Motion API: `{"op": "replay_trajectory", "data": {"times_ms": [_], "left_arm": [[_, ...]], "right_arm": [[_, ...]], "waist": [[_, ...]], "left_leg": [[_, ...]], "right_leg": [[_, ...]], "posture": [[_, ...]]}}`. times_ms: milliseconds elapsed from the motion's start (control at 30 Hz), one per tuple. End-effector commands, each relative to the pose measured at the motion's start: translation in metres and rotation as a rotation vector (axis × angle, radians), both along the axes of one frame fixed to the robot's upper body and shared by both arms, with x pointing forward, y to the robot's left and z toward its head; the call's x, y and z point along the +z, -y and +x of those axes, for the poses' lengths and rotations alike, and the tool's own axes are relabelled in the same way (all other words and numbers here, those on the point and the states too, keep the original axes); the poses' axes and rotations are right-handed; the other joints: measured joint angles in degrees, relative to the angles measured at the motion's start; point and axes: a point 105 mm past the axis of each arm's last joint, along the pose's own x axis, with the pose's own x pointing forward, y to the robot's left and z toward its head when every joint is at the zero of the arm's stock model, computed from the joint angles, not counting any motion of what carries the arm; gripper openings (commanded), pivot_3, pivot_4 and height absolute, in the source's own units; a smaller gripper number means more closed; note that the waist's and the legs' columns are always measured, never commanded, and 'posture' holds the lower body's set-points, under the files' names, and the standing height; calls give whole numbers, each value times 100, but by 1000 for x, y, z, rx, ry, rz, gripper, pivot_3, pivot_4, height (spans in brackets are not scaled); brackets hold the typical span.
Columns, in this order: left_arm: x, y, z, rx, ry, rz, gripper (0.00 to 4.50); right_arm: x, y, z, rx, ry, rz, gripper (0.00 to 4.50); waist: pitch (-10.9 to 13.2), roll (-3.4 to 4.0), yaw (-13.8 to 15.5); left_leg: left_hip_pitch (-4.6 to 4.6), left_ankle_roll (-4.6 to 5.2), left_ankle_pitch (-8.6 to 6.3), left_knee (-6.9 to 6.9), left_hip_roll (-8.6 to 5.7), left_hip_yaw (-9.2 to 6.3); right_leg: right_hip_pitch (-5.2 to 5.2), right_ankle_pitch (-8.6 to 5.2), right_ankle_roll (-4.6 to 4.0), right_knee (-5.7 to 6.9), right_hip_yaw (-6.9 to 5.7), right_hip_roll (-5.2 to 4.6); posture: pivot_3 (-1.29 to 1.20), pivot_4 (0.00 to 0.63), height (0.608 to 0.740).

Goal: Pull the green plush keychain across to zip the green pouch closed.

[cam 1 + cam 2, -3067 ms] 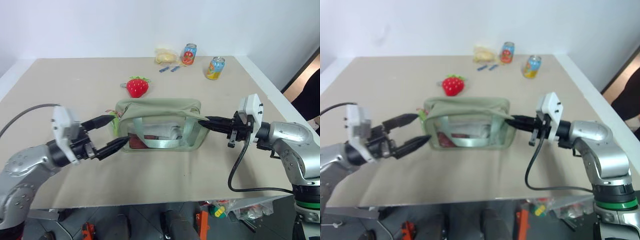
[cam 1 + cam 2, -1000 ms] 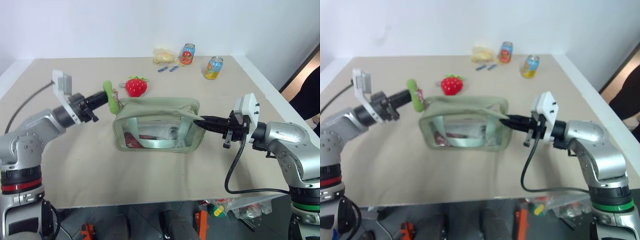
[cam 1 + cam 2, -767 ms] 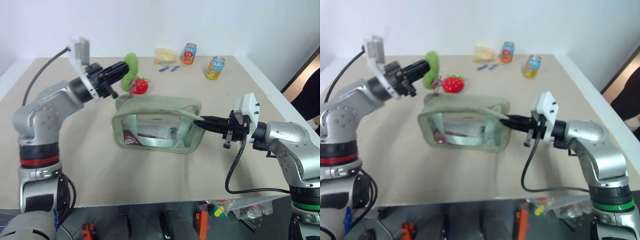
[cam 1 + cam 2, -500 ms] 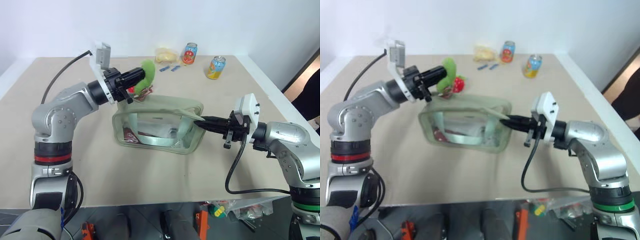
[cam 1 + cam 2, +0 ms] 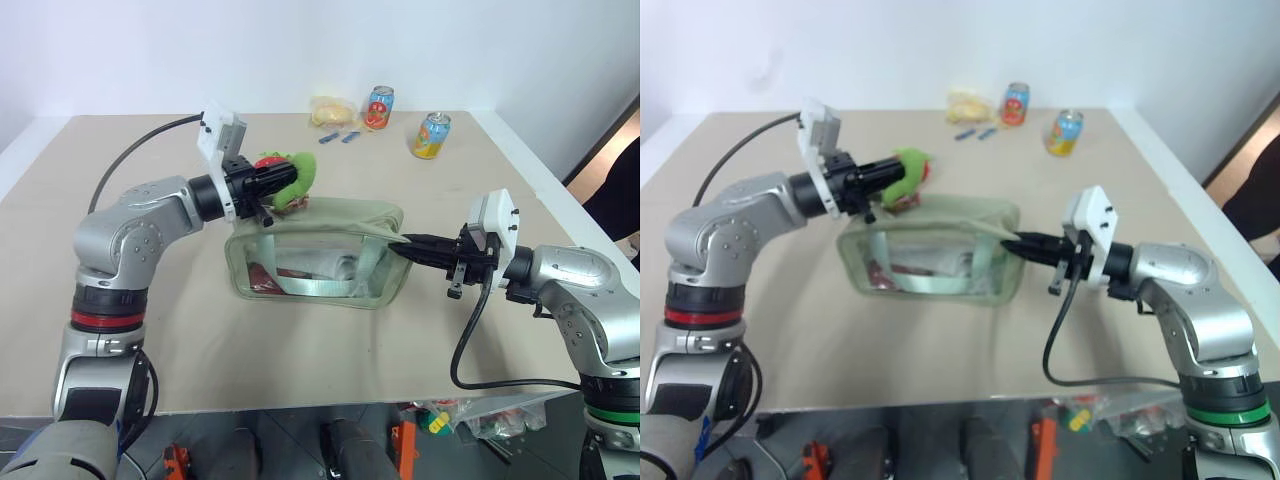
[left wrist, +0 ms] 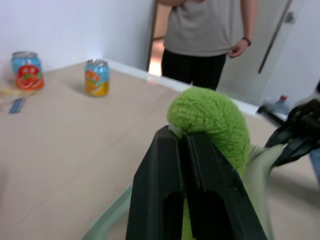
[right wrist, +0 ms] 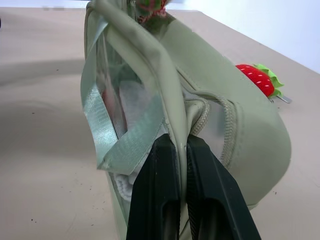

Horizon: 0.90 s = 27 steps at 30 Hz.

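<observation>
Since a second ago I have lowered the green plush keychain (image 5: 299,172) a little, down to the pouch's top left edge. My left gripper (image 5: 283,182) is pinched tight on that charm. My right gripper (image 5: 407,246) has kept its place, fingers clamped on the right end of the green pouch (image 5: 318,250), which stands mid-table (image 5: 180,340). The red strawberry plush (image 7: 258,78) lies just behind the pouch, two cans (image 5: 431,135) farther back.
</observation>
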Motion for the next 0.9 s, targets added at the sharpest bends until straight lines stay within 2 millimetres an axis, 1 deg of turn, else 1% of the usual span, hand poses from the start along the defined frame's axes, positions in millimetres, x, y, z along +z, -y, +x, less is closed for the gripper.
{"op": "replay_trajectory", "data": {"times_ms": [33, 133, 167, 200, 233, 267, 300, 333, 367, 400, 567, 667, 733, 833, 900], "left_arm": [[12, -6, -7, -13, 36, 17, 913], [9, -6, -11, -35, 62, 78, 1938], [9, -7, -12, -41, 69, 94, 2390], [10, -8, -13, -45, 81, 106, 2587], [11, -11, -14, -45, 91, 115, 3064], [13, -13, -15, -41, 101, 125, 3279], [13, -16, -16, -41, 108, 143, 3621], [12, -21, -18, -43, 104, 158, 4133], [12, -26, -21, -41, 99, 172, 4351], [11, -32, -24, -36, 92, 183, 4482], [1, -57, -35, 15, 51, 240, 4482], [-9, -80, -39, 99, 21, 254, 4482], [-16, -90, -43, 142, 6, 254, 4482], [-24, -93, -48, 180, 13, 230, 4482], [-32, -91, -50, 194, 12, 213, 4482]], "right_arm": [[9, -5, -5, 33, 41, -6, 0], [9, -6, -4, 37, 43, -5, 0], [9, -6, -4, 39, 44, -5, 0], [9, -6, -4, 40, 45, -6, 0], [9, -6, -4, 42, 45, -6, 0], [9, -6, -4, 42, 46, -6, 0], [9, -6, -3, 43, 46, -6, 0], [8, -5, -3, 44, 45, -6, 0], [8, -5, -3, 45, 46, -8, 0], [8, -5, -3, 46, 45, -8, 0], [7, -5, -2, 51, 43, -8, 0], [6, -4, -2, 58, 39, -9, 0], [5, -4, -1, 61, 38, -11, 0], [5, -5, 0, 64, 37, -12, 0], [5, -5, 1, 69, 36, -13, 0]], "waist": [[0, 0, 3], [0, 0, 2], [0, 0, 2], [0, 0, -1], [0, 0, -2], [0, 0, -2], [0, 0, -8], [0, 1, -8], [1, 1, -12], [1, 1, -16], [1, 1, -15], [1, 2, -21], [1, 2, -36], [1, 1, -23], [1, 1, -5]], "left_leg": [[0, 0, 0, 1, 0, 0], [0, 0, 0, 2, -1, 1], [0, 0, 0, 2, -1, 1], [0, 0, 0, 1, -1, 1], [1, 0, 0, 1, 0, 1], [1, 0, 0, 1, 0, 1], [1, 0, 0, 0, 0, 1], [0, 0, 0, 0, 1, 1], [1, 0, 0, -1, 1, 1], [0, 0, 0, -2, 2, 1], [1, 0, 0, -4, 3, 1], [1, 0, 0, -3, 4, 1], [3, 0, 0, -3, 7, 4], [4, 0, 0, -2, 7, 1], [3, 0, 0, 0, 7, 1]], "right_leg": [[0, 0, 0, 0, -1, 0], [0, 1, 1, 0, 0, -2], [1, 1, 1, 0, 0, -2], [0, 1, 1, 0, 0, -1], [0, 0, 1, 0, 0, -1], [0, 0, 0, 0, -1, -1], [-1, 0, 0, 0, -1, 0], [-2, 0, -1, 0, -1, 0], [-1, -1, -2, 0, -1, 0], [-4, -1, -2, 0, 0, 0], [-4, -4, -6, 0, -2, 0], [-3, -8, -13, 0, -4, -1], [-4, -10, -16, 0, -2, -1], [-1, -17, -28, 0, -6, -2], [0, -17, -29, 0, -6, -2]], "posture": [[0, 150, 740], [0, 150, 740], [0, 150, 740], [0, 150, 740], [0, 150, 740], [0, 150, 740], [0, 150, 740], [0, 150, 740], [0, 150, 740], [0, 150, 740], [0, 150, 740], [0, 150, 740], [0, 150, 740], [0, 150, 740], [0, 150, 740]]}}
